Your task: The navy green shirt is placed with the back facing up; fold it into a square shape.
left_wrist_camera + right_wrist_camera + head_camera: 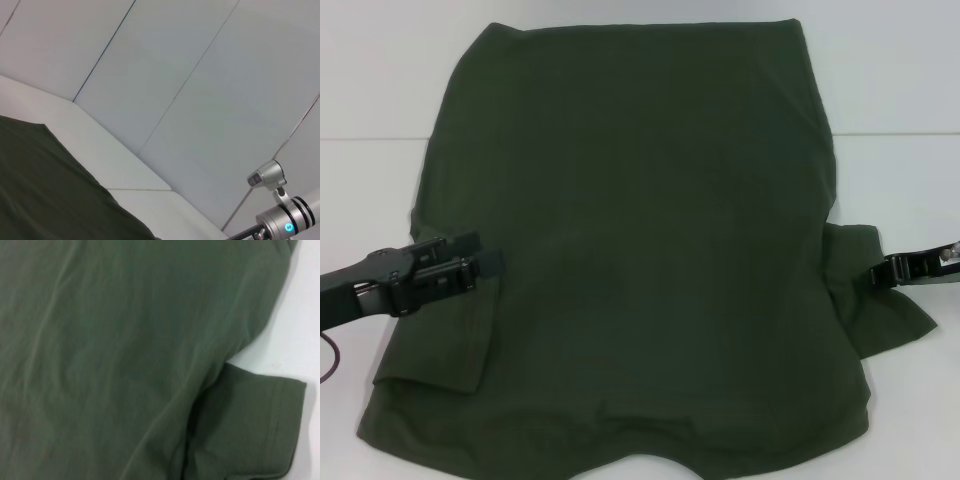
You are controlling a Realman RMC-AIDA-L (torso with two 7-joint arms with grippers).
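Navy green shirt (pixel 640 250) is lying spread back-up across the white desk (pixel 380 80), plain side showing, with the left sleeve already folded inward and the right one still sticking out. Left tool (pixel 485 262) is hovering over the left sleeve edge, prongs seemingly parted with no cloth between them, while right tool (pixel 882 272) is sitting at the right sleeve; whether it is clenching the fabric I cannot tell.

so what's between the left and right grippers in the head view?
Only the navy green shirt, spread back-up on the white table. Left gripper sits over one sleeve, right gripper at the other sleeve.
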